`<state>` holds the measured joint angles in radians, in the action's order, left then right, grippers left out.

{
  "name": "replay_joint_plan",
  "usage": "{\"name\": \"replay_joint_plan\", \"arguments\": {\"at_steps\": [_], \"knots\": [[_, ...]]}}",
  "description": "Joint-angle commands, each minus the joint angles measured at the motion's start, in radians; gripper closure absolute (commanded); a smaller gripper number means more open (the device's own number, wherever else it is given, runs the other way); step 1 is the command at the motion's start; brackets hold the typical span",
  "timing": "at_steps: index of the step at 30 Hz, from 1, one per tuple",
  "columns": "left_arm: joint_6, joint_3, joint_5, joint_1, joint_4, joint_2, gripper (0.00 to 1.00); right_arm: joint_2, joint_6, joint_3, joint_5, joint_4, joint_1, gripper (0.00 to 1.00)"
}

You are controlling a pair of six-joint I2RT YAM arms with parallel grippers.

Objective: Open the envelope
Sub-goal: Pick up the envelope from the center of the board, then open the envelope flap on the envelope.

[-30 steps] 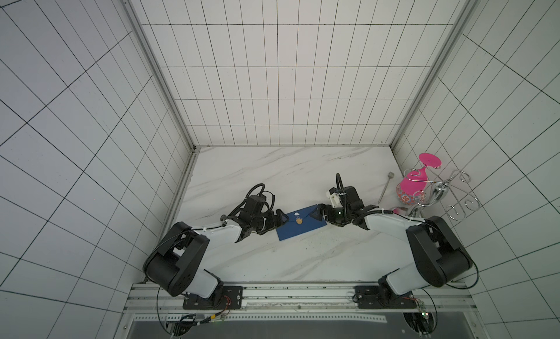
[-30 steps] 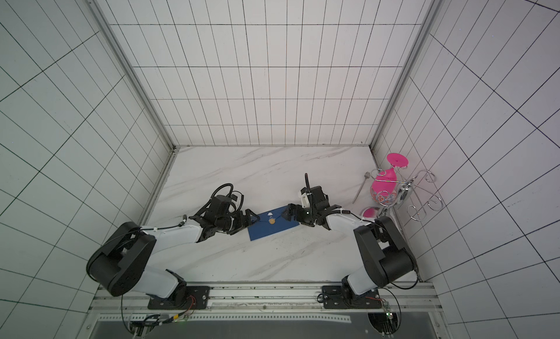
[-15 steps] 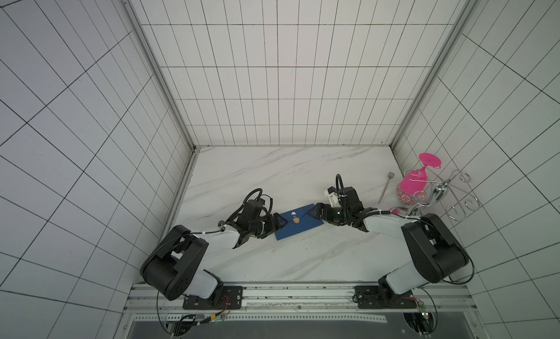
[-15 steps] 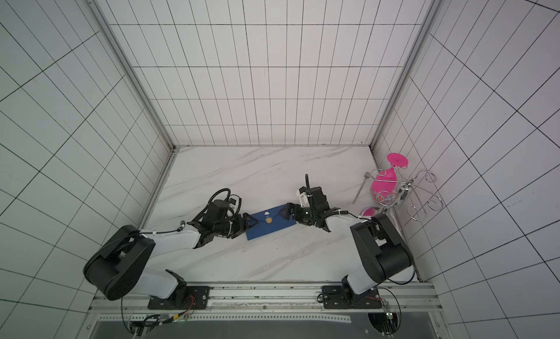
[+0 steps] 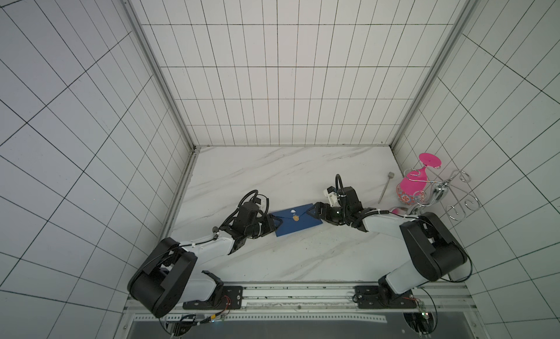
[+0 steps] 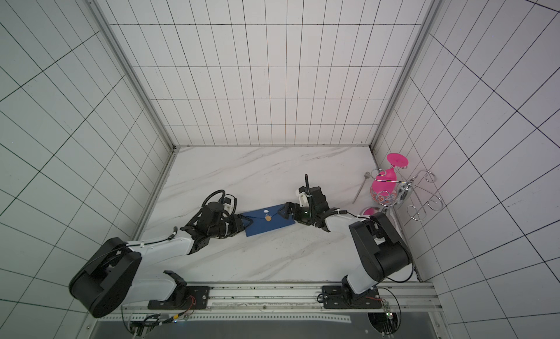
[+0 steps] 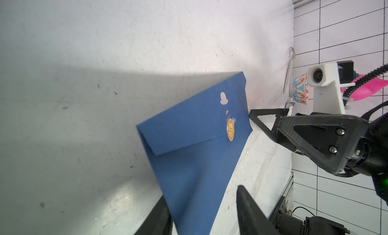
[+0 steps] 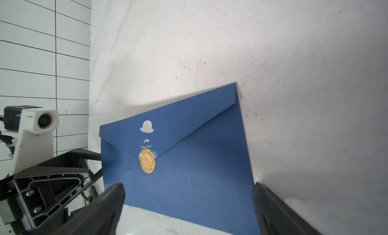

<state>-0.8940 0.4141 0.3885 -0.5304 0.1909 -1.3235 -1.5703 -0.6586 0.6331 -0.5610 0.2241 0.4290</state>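
The dark-blue envelope [image 5: 295, 221] [image 6: 268, 221] lies between the two grippers on the marble table [image 5: 272, 177]. Its triangular flap is down, held by a round gold seal [image 8: 147, 163] [image 7: 230, 130] below a small white hat mark [image 8: 147, 126]. My left gripper [image 5: 276, 224] [image 6: 247, 224] [image 7: 201, 194] straddles the envelope's [image 7: 195, 156] left end. One finger [image 7: 159, 213] touches the paper and the other [image 7: 245, 204] stands off it. My right gripper [image 5: 314, 215] [image 6: 286, 214] [image 8: 188, 185] is wide open around the right end of the envelope [image 8: 189, 187], touching nothing.
A chrome wire rack [image 5: 451, 195] stands at the right wall with a pink wine glass [image 5: 412, 186] hanging upside down on it. A metal fork [image 5: 385, 189] lies beside it on the table. Tiled walls close in the left, back and right sides.
The left gripper's jaws have narrowed around the envelope's left end. The envelope has slid slightly to the left, and the open right gripper has followed it.
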Motion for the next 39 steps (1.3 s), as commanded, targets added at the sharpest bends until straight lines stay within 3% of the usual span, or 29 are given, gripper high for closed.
{"name": "replay_joint_plan", "arguments": {"at_steps": [1, 4, 10, 14, 16, 23, 26, 31, 39], "knots": [[-0.016, -0.003, -0.009, -0.005, 0.071, -0.02, 0.59, -0.032, -0.042, -0.032, -0.005, -0.053, 0.024, 0.02], [-0.019, 0.004, -0.006, -0.005, 0.088, -0.039, 0.71, -0.033, -0.048, -0.027, 0.002, -0.046, 0.039, 0.01], [-0.01, 0.008, -0.01, -0.004, 0.086, -0.034, 0.78, -0.042, -0.056, -0.029, 0.012, -0.037, 0.051, 0.02], [0.025, 0.022, -0.023, -0.005, 0.049, -0.012, 1.0, -0.029, -0.043, -0.019, 0.028, -0.065, 0.049, 0.01], [0.06, 0.042, -0.035, -0.005, 0.014, -0.008, 1.0, 0.009, -0.008, 0.001, 0.072, -0.143, 0.05, 0.01], [0.224, 0.204, -0.007, -0.004, -0.136, -0.045, 1.0, 0.295, 0.23, 0.163, 0.465, -0.611, 0.056, 0.01], [0.273, 0.27, 0.082, -0.005, -0.153, -0.058, 1.0, 0.373, 0.309, 0.239, 0.571, -0.713, 0.081, 0.02], [0.317, 0.406, 0.273, -0.003, -0.212, -0.07, 1.0, 0.396, 0.382, 0.411, 0.645, -0.808, 0.151, 0.01], [0.346, 0.573, 0.353, 0.0, -0.408, -0.053, 1.0, 0.339, 0.464, 0.561, 0.658, -0.727, 0.292, 0.16]]}}
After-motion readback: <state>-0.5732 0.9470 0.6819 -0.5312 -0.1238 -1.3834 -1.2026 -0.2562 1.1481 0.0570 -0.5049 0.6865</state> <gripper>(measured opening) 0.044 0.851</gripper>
